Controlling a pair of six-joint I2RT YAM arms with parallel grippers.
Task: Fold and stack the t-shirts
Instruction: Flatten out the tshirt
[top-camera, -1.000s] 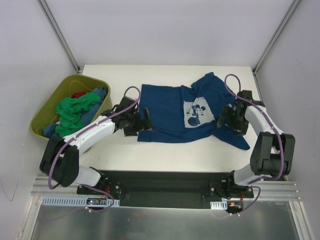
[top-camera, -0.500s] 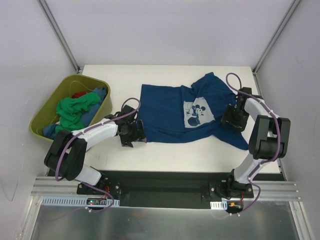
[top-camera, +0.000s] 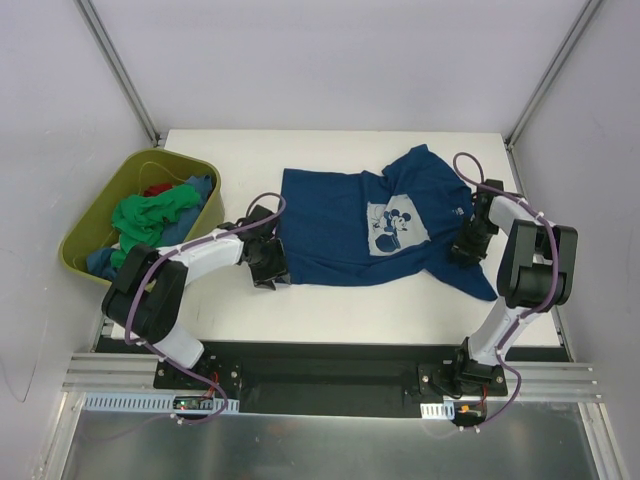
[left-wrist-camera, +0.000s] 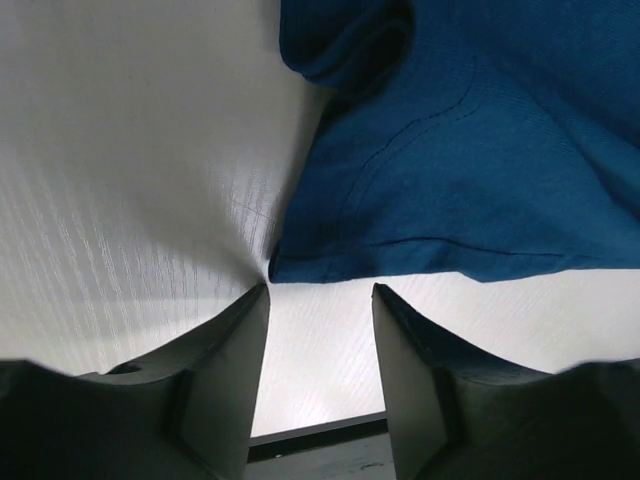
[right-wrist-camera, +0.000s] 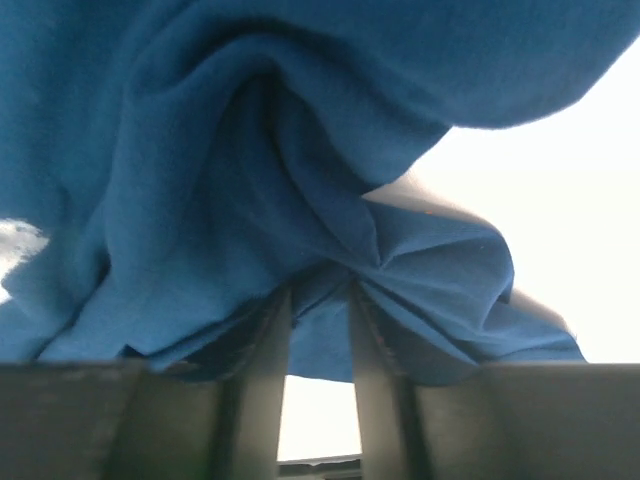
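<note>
Left claw (left-wrist-camera: 320, 290) gapes at the 8 o'clock corner of the navy shirt (top-camera: 330, 215), right claw (right-wrist-camera: 320, 285) pinches its bunched cloth at 4 o'clock (likely to stretch it flat).

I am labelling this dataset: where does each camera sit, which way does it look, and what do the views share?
Top external: fixed above and behind the arms, looking down at table, navy t-shirt and olive tub; both arms show.
Left wrist: on the left arm, low over the table, facing the shirt's corner; its fingers show.
Right wrist: on the right arm, facing bunched cloth; its fingers show.
Shared: all three show the navy t-shirt.
</note>
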